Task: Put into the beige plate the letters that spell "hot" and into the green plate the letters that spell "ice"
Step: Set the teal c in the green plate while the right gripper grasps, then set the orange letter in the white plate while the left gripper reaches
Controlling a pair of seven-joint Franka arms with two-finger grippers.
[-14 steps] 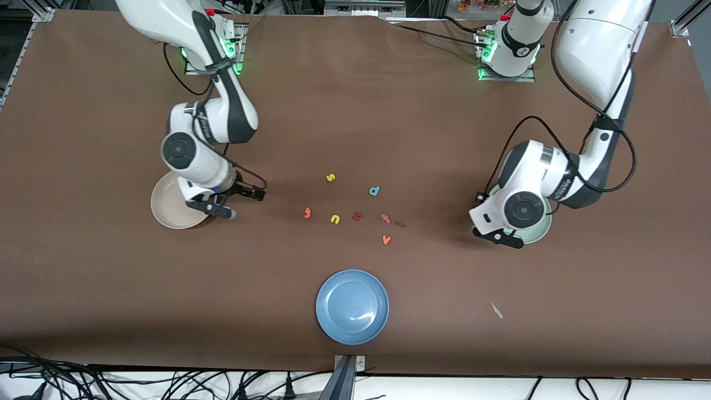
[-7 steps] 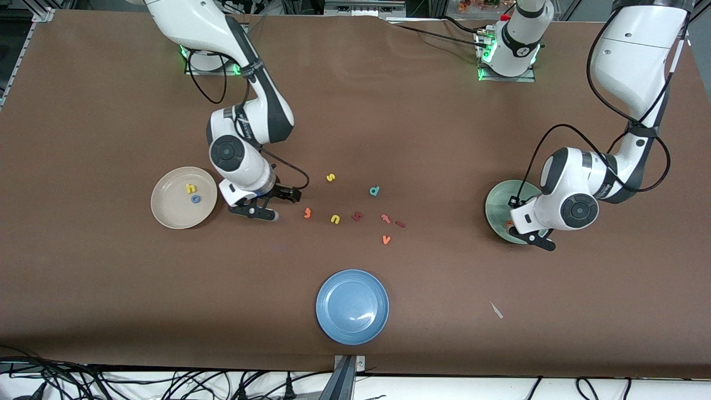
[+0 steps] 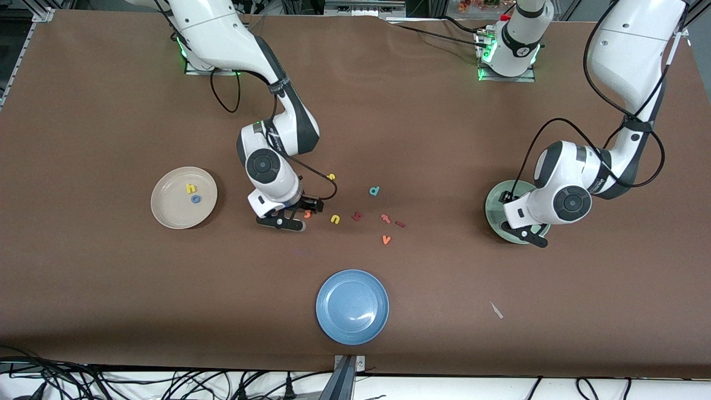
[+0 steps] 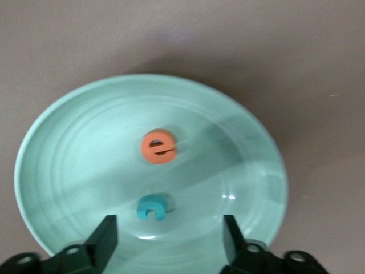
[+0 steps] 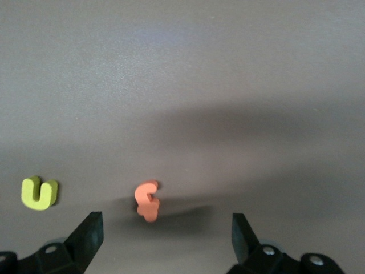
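Over the orange "t" (image 5: pixel 147 201), which lies on the table beside the yellow "u" (image 5: pixel 39 192), the right gripper (image 5: pixel 165 237) with jaws released should centre before descending, while the left gripper (image 4: pixel 169 240), jaws spread and empty, hangs over the green plate (image 4: pixel 68 142).

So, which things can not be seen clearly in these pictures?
- Front view: the left gripper and its wrist hide most of the green plate, so its letters show only in the left wrist view.
- Front view: the right gripper partly covers the orange "t".
- Front view: the dark red letters among the loose ones are too small to read.
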